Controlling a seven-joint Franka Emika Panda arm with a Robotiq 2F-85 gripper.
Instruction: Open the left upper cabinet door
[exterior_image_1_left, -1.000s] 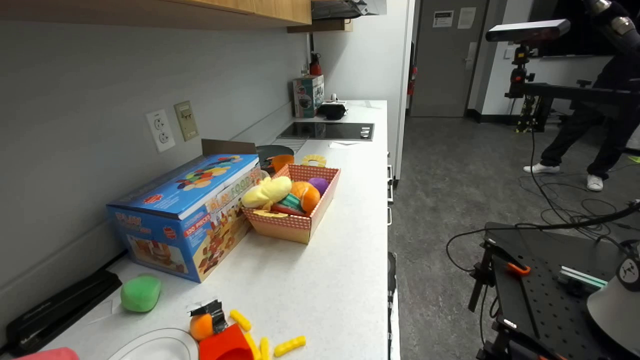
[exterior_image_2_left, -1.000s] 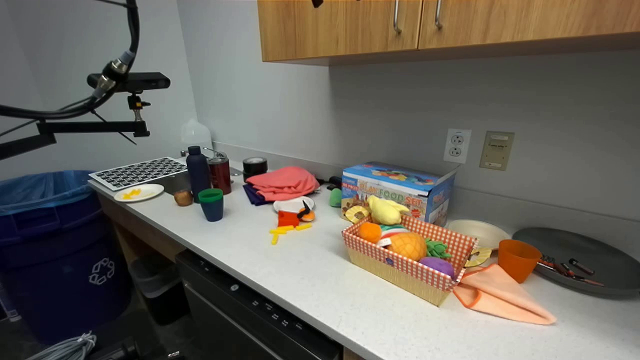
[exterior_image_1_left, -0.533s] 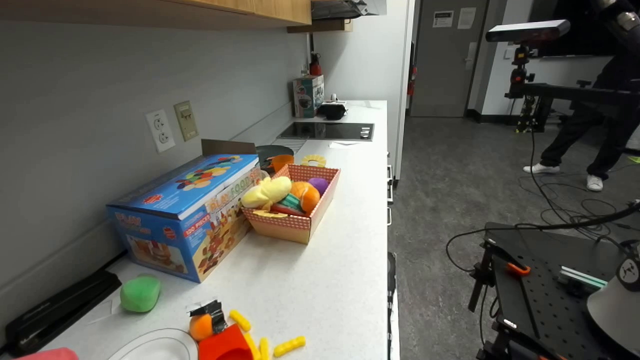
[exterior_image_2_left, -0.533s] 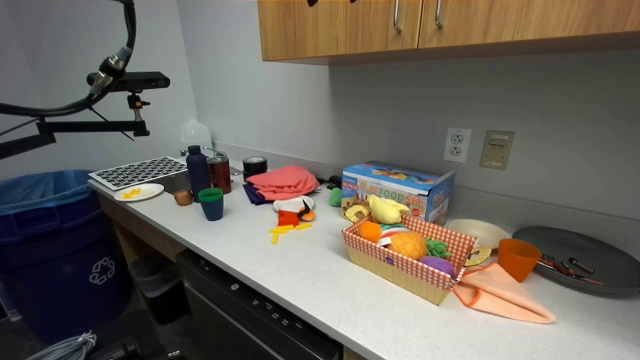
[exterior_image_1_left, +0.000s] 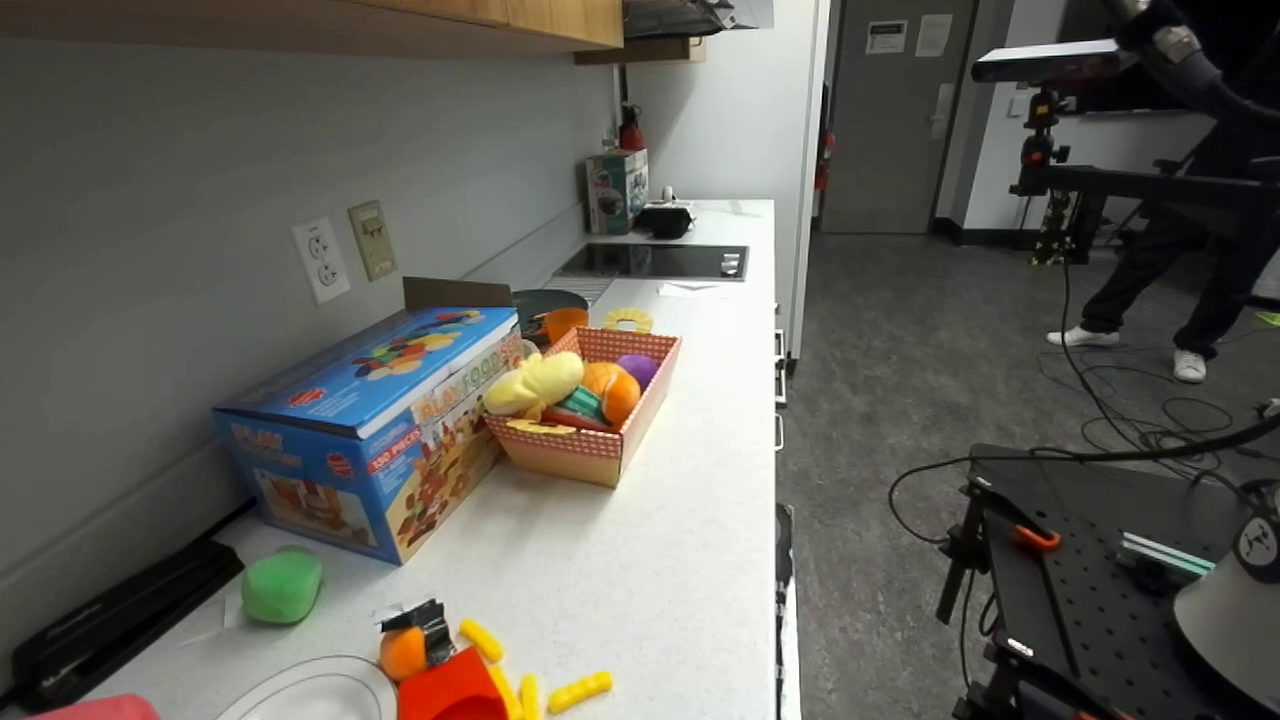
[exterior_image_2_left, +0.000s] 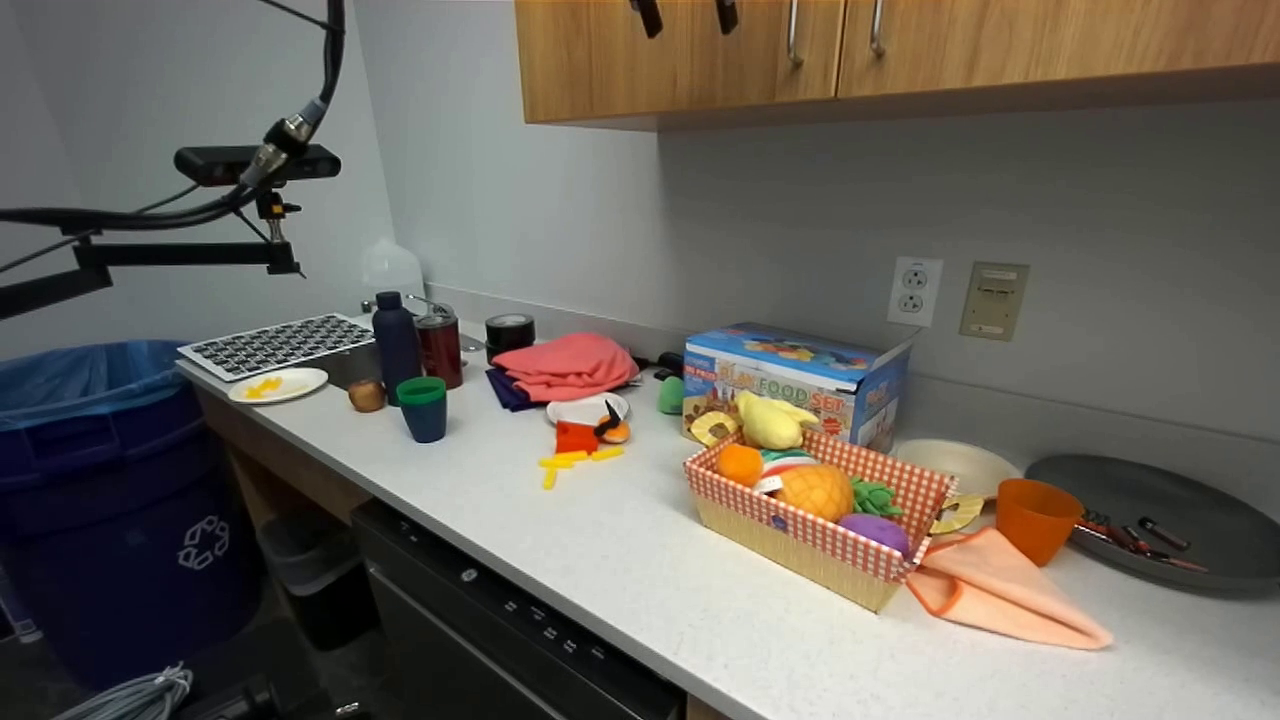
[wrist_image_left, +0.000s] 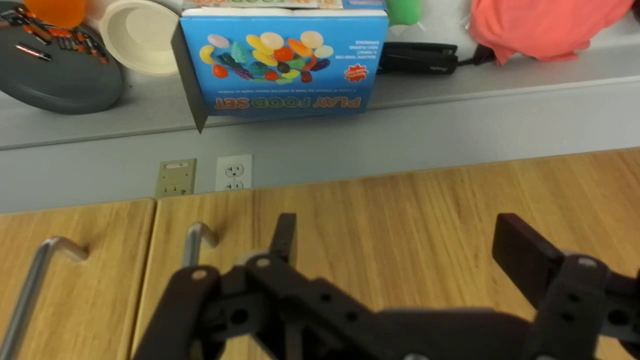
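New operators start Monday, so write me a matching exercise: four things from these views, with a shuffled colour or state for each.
Things
1. end effector
2. left door
3. basket
4. box

Colour or state
A. closed
B. blue on top
C. open, gripping nothing
D. trimmed in red checks

Right pairs: 1-C, 2-A, 3-D, 4-B

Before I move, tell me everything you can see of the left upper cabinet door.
The left upper cabinet door has a light-brown wood-grain face and a slim, silvery, metal-looking handle, upright near the edge beside the neighbouring door. It looks shut, with a narrow seam between the two; its top is out of view. The open gripper is in front of it, with the handle not between its fingers. I see no clear contact.
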